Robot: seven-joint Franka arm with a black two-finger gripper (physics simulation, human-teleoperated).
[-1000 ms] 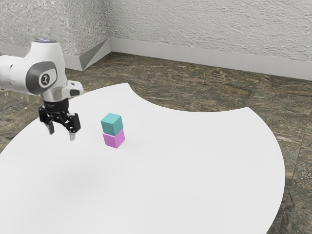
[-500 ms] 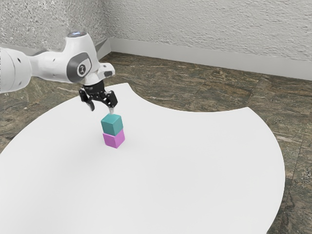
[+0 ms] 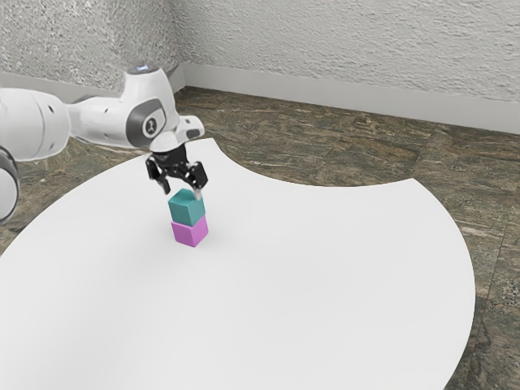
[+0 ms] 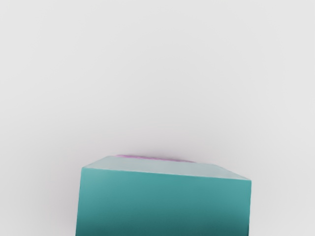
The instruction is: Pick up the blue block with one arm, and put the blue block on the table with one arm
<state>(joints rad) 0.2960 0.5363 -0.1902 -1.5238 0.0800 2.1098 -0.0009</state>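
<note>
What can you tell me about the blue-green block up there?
The blue-green block is a plain cube with crisp edges and smooth, unmarked faces, perhaps painted wood or plastic. It sits level on the pink block, which holds it off the table. The open pincer is right by its top, not gripping it; whether they touch, I can't tell.

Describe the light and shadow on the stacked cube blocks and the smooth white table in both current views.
Exterior view: the table looks bright, with only faint, soft-edged grey shading and no hard shadow; wrist view: the teal block darkens towards the lower edge, with a pale greyish strip beyond its bright rim.
</note>
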